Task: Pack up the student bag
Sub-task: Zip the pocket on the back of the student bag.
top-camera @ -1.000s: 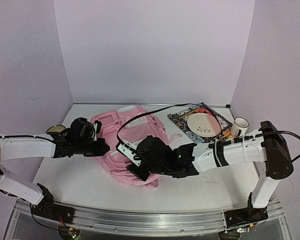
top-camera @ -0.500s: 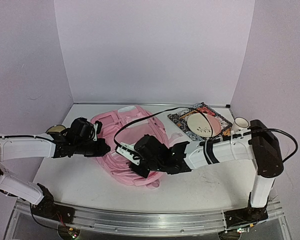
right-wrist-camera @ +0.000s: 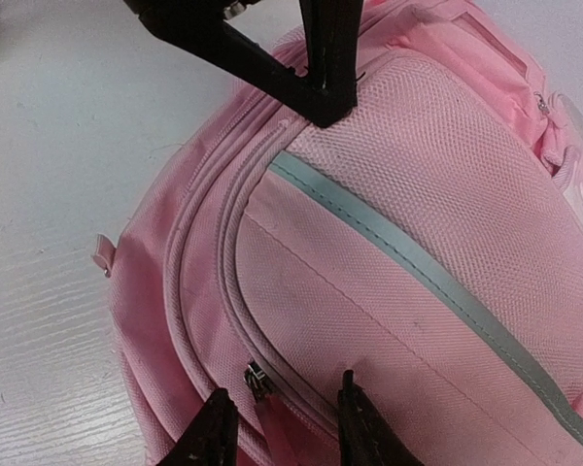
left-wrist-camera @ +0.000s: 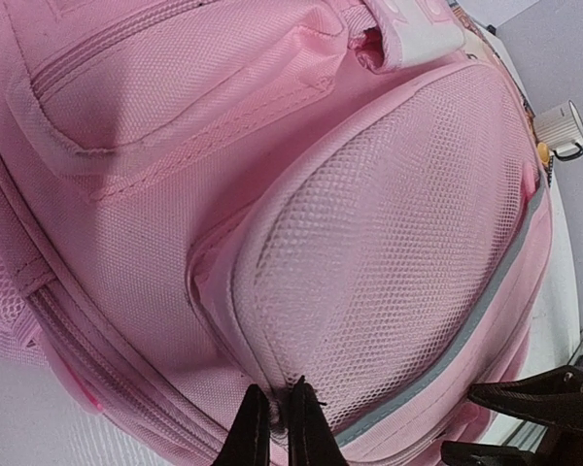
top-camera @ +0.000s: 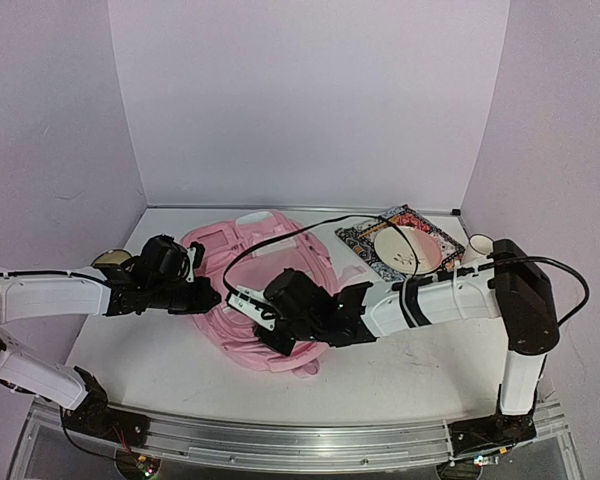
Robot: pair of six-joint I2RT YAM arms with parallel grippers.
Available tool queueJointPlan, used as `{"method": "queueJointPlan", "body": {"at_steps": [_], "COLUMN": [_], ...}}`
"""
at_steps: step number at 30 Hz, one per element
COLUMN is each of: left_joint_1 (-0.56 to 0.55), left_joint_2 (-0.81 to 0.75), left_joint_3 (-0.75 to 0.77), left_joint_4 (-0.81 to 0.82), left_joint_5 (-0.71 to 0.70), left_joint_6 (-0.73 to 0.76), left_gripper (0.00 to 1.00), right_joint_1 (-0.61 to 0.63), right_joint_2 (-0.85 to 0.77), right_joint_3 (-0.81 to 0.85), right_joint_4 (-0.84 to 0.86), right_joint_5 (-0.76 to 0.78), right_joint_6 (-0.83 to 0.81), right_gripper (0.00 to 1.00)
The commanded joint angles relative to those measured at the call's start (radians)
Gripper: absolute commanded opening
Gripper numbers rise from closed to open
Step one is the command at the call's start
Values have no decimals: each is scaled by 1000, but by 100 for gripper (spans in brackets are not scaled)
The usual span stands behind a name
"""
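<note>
Though the right claw (right-wrist-camera: 285, 386) hangs part open and empty, the zip pull (right-wrist-camera: 257, 380) of the bag (right-wrist-camera: 418, 243) sits between its tips at lower centre, the left claw (right-wrist-camera: 327, 107) shut above.

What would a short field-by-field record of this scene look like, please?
main item: pink student bag, lying on the white table
left gripper: jaws shut, tips pressed on the bag's edge seam
right gripper: jaws apart, straddling a zip pull at the bag's near edge, not clamped on it
other items: plate on a patterned mat, white mug beside them, all on the right arm's side of the bag
packing state: nothing visible going into the bag yet
</note>
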State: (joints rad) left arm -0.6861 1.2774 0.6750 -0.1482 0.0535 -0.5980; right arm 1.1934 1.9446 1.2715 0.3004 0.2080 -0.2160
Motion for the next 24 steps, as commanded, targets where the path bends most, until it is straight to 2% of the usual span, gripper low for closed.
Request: {"method": "queueJointPlan", "body": {"at_steps": [1,16,24], "left_joint_1": [-7,-7,-7], "left_joint_2": [-9,-12,-15], "left_joint_3": [35,29,29], "left_joint_4": [-34,-35,-34], "left_joint_5": [45,33,49], "left_joint_6": [29,30,29], "left_gripper": [0,0,0], "right_joint_1": [-6,-4,-5], "right_joint_2": [-26,-103,-72], "right_joint_3": [-48,-117,-81], "right_joint_4": [-95,-103,-91], "right_joint_5": [10,2,16], "right_joint_6": [23,63,39], "right_gripper": [37,39,35]}}
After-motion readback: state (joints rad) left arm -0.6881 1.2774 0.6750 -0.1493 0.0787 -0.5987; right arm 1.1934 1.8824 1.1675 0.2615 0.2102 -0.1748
